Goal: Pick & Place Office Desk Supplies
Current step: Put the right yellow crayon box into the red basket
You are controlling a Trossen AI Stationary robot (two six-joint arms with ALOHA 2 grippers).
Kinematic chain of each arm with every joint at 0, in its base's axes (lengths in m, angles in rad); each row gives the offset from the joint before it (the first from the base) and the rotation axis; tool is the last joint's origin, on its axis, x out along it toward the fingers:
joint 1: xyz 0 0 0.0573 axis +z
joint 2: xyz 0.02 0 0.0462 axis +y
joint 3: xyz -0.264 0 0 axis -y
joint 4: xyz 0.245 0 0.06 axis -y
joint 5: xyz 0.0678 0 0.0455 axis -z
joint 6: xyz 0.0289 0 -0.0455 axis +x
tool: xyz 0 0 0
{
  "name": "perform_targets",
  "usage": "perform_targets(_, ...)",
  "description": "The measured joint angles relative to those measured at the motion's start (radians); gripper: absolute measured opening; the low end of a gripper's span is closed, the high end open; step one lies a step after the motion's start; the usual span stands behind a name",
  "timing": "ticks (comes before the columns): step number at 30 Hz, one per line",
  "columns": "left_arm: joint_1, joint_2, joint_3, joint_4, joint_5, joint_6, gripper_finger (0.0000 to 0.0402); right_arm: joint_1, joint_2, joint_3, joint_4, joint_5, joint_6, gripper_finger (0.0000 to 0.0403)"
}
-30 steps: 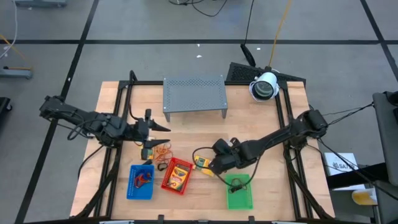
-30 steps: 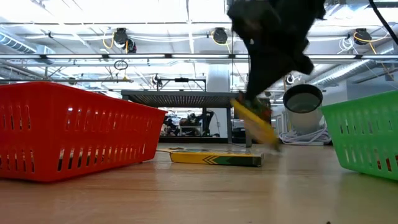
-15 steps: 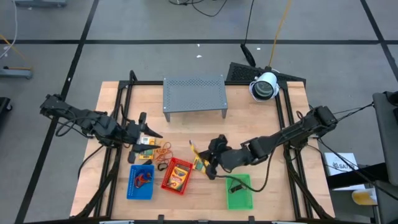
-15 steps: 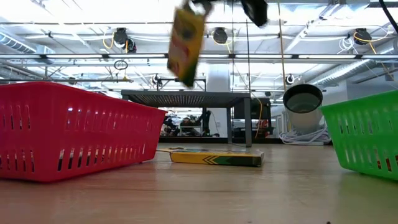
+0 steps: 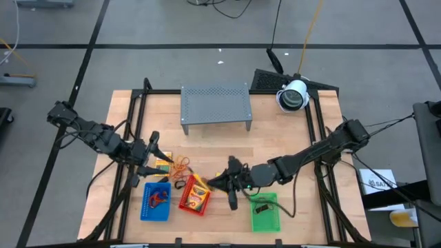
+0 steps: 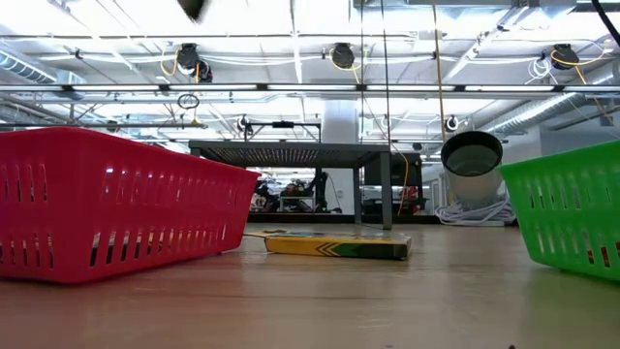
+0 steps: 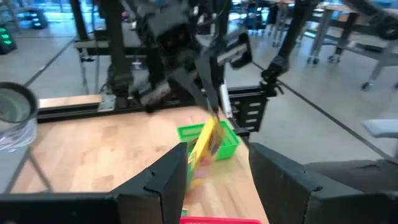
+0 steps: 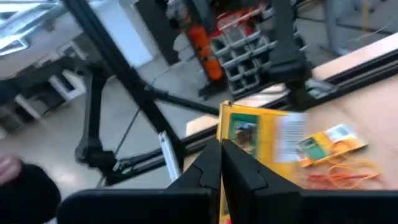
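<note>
High view: two dark arms are reaching over a wooden table [image 5: 275, 138]. The right gripper [image 5: 212, 182] is hanging above the red tray [image 5: 185, 200], its fingers pressed together on a yellow packet [image 5: 200, 181], which is standing on edge over the tray's far corner. The right wrist view is showing the same packet [image 8: 258, 140] pinched between the closed fingers [image 8: 242, 171], clear of the table.

The left gripper [image 5: 150, 164] is sitting at the table's left side, just beyond the blue tray [image 5: 145, 207]. Its fingers [image 7: 168, 177] are standing apart with nothing between them. It is hovering beside another yellow packet [image 5: 163, 164] and a tangle of orange rubber bands [image 5: 180, 164] lying on the wood; it is not touching them.

More supplies are lying in the trays: a packet [image 5: 198, 198] in the red tray, red bands [image 5: 159, 199] in the blue one, and a small dark item [image 5: 261, 204] in the green tray [image 5: 270, 222].

Low view: one more flat yellow packet [image 6: 336, 246] is lying on the table between the red and green trays.

A grey rack [image 5: 214, 104] is standing at the far side of the table.
</note>
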Motion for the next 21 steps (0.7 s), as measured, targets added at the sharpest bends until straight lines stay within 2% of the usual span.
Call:
perform_targets(8, -0.033, -0.001, 0.0, 0.018, 0.028, 0.001, 0.0182, -0.002, 0.177, 0.0, 0.359, -0.202, 0.075, 0.0)
perform_targets(11, -0.036, -0.001, 0.0, 0.036, 0.03, -0.005, 0.0182, -0.002, 0.221, 0.0, 0.416, -0.204, 0.092, 0.0)
perform_targets(21, -0.037, -0.001, 0.0, 0.071, 0.03, -0.001, 0.0182, -0.008, 0.336, 0.0, 0.392, -0.174, 0.181, 0.0)
